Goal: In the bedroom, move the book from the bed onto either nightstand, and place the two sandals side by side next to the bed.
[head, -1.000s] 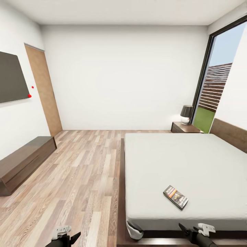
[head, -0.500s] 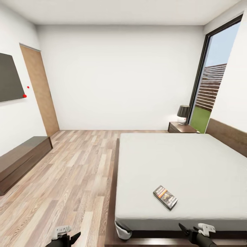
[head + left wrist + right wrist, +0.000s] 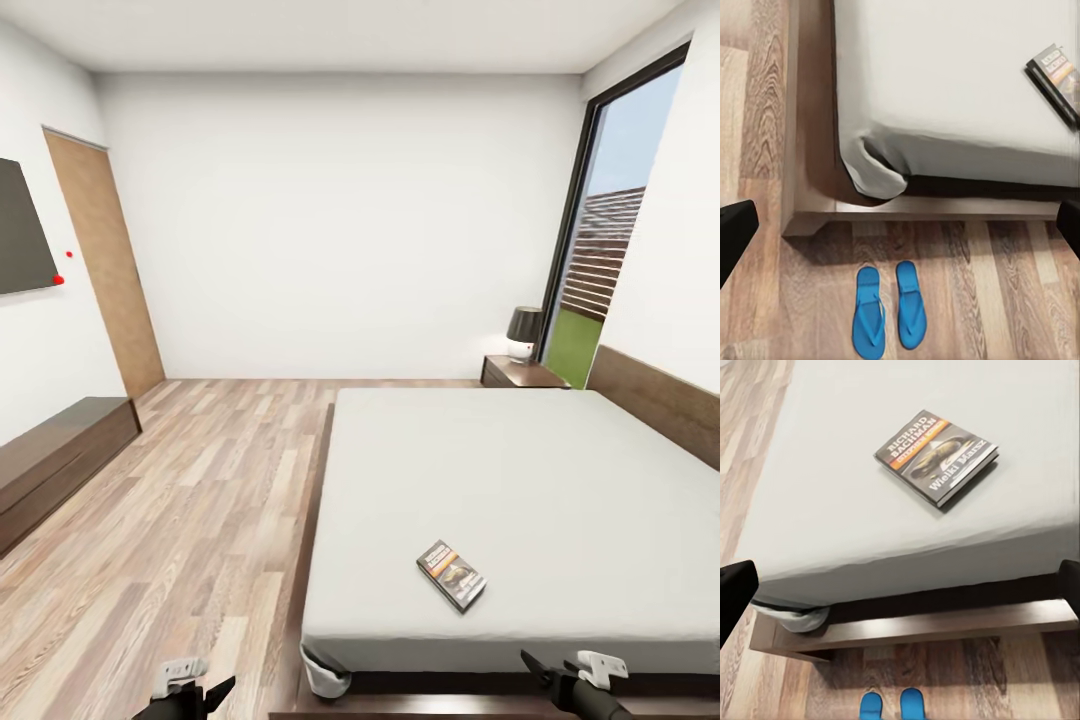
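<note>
Paperback (image 3: 451,575) lies near the bed's (image 3: 520,480) foot; blue sandals (image 3: 889,309) sit paired on the floor; both grippers' (image 3: 192,690) (image 3: 560,672) jaws spread wide.

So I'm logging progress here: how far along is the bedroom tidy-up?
Done so far, it looks: the two sandals lie side by side on the floor by the bed. In hand: nothing. Left: the book is on the mattress, to go onto the nightstand.

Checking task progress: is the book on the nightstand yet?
No, the book lies on the bed's grey mattress, far from the nightstand.
</note>
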Available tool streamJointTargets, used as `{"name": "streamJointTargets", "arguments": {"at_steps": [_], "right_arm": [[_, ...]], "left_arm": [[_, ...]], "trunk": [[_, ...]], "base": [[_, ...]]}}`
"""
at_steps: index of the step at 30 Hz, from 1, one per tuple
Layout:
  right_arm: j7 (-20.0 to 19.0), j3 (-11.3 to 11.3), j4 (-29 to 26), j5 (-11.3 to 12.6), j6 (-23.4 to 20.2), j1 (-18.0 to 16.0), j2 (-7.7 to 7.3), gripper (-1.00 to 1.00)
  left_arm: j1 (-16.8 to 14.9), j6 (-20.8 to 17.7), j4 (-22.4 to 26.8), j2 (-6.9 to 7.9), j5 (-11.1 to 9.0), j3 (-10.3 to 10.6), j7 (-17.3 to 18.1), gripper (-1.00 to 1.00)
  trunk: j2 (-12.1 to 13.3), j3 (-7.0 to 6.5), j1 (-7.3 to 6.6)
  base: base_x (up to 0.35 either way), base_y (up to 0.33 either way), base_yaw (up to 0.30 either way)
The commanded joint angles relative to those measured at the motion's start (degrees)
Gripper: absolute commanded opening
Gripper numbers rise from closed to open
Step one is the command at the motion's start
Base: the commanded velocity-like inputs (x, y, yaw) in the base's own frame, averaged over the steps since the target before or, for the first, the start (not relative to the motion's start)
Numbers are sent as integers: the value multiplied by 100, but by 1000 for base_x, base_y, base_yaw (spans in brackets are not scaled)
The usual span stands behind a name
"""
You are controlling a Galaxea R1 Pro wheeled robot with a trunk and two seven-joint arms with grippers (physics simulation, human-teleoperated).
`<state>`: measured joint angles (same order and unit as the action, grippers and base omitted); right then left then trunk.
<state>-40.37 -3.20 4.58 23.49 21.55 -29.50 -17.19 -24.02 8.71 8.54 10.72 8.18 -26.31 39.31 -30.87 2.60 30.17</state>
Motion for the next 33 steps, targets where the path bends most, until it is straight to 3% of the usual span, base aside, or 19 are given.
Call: {"name": "streamJointTargets", "arguments": {"at_steps": [1,33], "right_arm": [[-32,-32,25,-2,24,-12,-2,100],[-32,-32,25,-2,24,-12,-2,100]], "left_arm": [[-6,38,-3,0,61,-41,15,100],[-6,34,-1,-79,68,-50,15,100]], "trunk": [[-11,12,3],[-11,12,3]], "base": [[0,-284,0],[0,-285,0]]}}
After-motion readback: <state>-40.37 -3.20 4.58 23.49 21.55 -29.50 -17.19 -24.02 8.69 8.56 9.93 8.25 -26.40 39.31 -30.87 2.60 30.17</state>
